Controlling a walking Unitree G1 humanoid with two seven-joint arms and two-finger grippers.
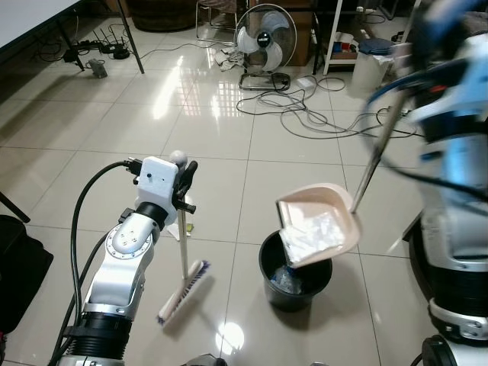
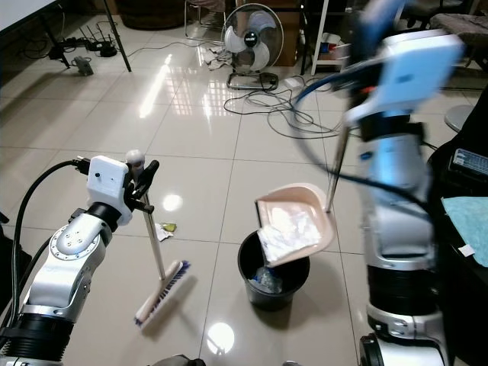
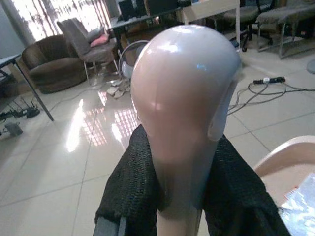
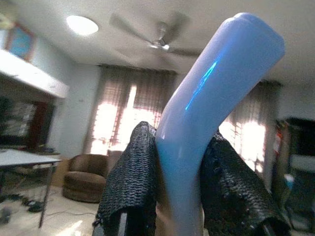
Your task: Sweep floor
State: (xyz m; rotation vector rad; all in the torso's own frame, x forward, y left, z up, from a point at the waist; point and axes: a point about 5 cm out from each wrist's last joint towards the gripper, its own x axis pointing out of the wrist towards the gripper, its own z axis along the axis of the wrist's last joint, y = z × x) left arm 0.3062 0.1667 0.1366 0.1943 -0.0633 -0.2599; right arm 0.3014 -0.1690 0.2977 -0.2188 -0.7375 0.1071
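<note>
The left gripper point(image 1: 184, 177) has its two black fingers point(image 3: 129, 187) closed tight on the round pink top of a long thin broom handle point(image 1: 183, 248). The broom stands almost straight up. Its brush head point(image 1: 184, 293), with pale and purple bristles, rests on the shiny beige tiled floor point(image 1: 206, 130), just beside a round black plastic bin point(image 1: 294, 278).

The right gripper point(image 4: 179, 196) has its fingers point(image 4: 132, 182) closed on the curved light blue grip of a pale pink dustpan point(image 1: 319, 223) with a long thin handle. The dustpan is tilted above the bin. A white crumpled piece of plastic point(image 1: 313, 235) lies in the pan, close to its lower edge. More shiny trash is down inside the bin.

A small scrap point(image 2: 165, 228) lies on the floor near the broom. Far behind, a round standing fan point(image 1: 264, 40) sits among loose grey cables point(image 1: 305, 114).
</note>
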